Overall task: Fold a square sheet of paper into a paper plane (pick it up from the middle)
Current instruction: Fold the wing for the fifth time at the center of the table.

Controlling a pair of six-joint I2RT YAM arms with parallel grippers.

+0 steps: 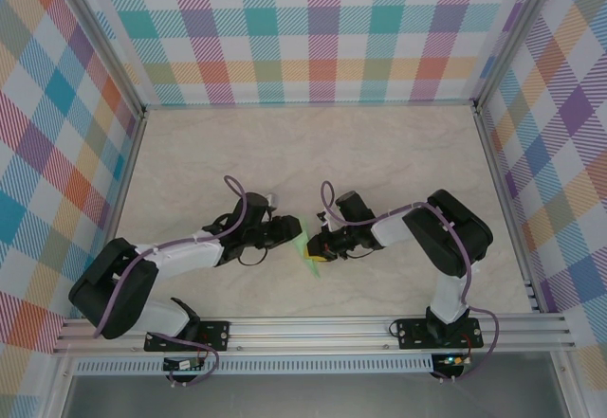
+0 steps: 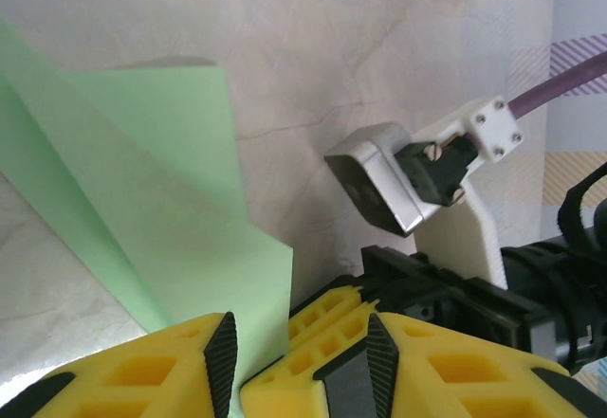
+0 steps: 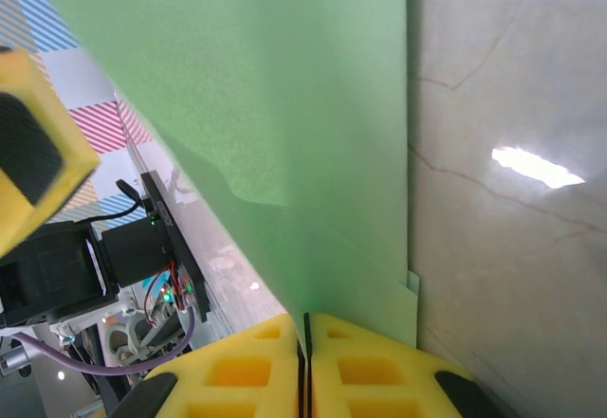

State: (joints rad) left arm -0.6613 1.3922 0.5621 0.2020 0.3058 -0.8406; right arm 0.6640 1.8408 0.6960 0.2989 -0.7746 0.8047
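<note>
Yellow right claw [image 3: 305, 333] tight on creased, folded mint-green paper sheet [image 3: 285, 105].

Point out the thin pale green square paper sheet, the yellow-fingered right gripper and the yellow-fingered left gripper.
thin pale green paper sheet [image 3: 285, 105]: right wrist view, its flat face.
right gripper [image 3: 305, 328]: right wrist view, seam between its fingertips.
left gripper [image 2: 297, 342]: left wrist view, midway between its fingertips.

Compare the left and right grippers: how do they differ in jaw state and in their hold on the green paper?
The right gripper has its jaws pressed shut, while the left gripper has its jaws apart. The right gripper pinches the square sheet of paper; at the left gripper the sheet only runs into the gap, apparently unpinched. Both have yellow fingers and meet at the same sheet.
</note>
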